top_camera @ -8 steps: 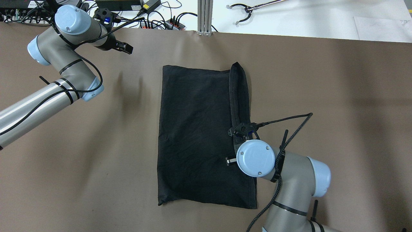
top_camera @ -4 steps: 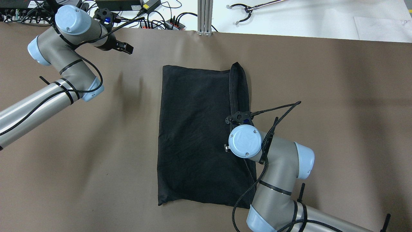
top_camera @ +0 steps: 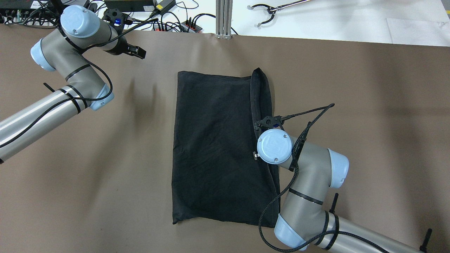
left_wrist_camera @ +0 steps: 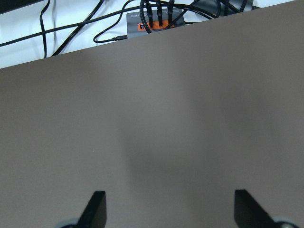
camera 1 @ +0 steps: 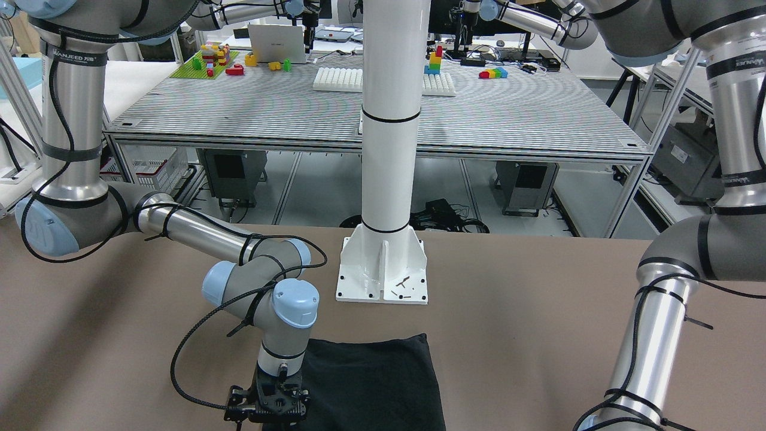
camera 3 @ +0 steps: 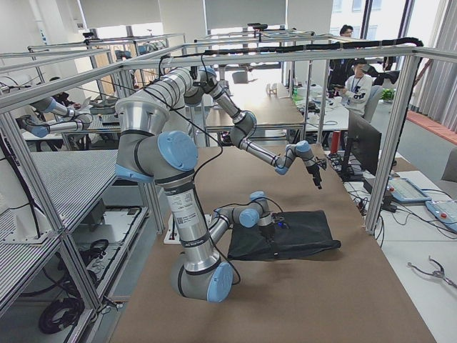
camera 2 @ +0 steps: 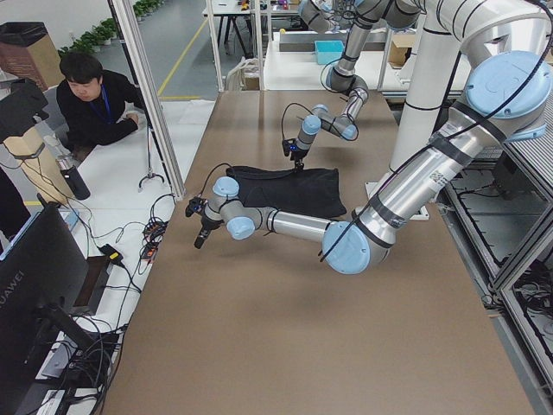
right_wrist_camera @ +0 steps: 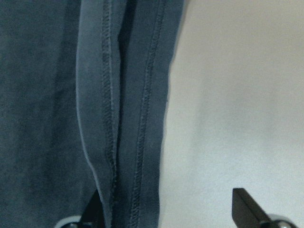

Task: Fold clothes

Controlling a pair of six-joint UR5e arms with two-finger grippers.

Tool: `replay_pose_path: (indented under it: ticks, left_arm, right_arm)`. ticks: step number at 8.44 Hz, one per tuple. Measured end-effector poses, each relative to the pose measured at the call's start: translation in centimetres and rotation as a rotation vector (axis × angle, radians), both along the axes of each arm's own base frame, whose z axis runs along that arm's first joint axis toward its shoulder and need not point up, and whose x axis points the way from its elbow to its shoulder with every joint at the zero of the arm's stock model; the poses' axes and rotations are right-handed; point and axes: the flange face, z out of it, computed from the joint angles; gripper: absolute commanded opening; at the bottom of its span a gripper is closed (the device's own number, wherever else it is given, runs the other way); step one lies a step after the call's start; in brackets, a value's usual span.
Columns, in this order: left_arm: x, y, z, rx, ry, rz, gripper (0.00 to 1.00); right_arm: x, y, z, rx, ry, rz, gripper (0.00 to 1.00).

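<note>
The right gripper (right_wrist_camera: 168, 211) is hanging spread and holding nothing, pointing down at a tilt; one fingertip (right_wrist_camera: 95, 211) is sitting over the doubled hemmed edge (right_wrist_camera: 123, 118) and the other fingertip (right_wrist_camera: 244, 205) over bare bench, so the jaws are straddling the cloth's outer border; whether they are touching it I cannot tell.

The black garment (top_camera: 218, 151) is lying flat in the middle of the bench (top_camera: 351, 88) as a folded rectangle; its long axis is running from the robot's edge toward the far edge; the hemmed edge is forming its right long side, and the gripper is standing about midway along that side. The bulk of the cloth is therefore lying to the gripper's left, which I judge to be the way a fold would have to carry the edge.

The right arm is plainly the nearer one; the left gripper (left_wrist_camera: 171, 209) is hovering with its jaws parted and holding nothing over bare bench near the far left corner, well apart from the garment.

The right arm's own braided cable (top_camera: 306, 114) is looping just beside the wrist and could be dragging across the cloth; a power strip (left_wrist_camera: 154, 21) is lying beyond the far edge, out of the way.
</note>
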Motion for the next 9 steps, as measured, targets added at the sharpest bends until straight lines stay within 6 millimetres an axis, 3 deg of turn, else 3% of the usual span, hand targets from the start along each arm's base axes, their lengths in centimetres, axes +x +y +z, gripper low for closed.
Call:
replay_pose_path:
  ticks: [4, 5, 7, 9]
  left_arm:
    - [0.0, 0.0, -0.2, 0.002, 0.002, 0.000, 0.95]
    - [0.0, 0.1, -0.4, 0.005, 0.005, -0.001, 0.95]
    - [-0.1, 0.2, -0.4, 0.006, 0.008, -0.002, 0.95]
    - [-0.4, 0.6, 0.1, 0.003, 0.011, -0.006, 0.95]
  right_arm:
    - [3.4, -1.9, 4.3, 0.026, 0.015, -0.004, 0.92]
    - [4.0, -2.5, 4.0, 0.031, -0.006, 0.000, 0.92]
    - [4.6, -4.3, 0.5, 0.036, -0.067, 0.018, 0.92]
    - [3.7, -5.8, -2.9, 0.040, -0.105, 0.039, 0.93]
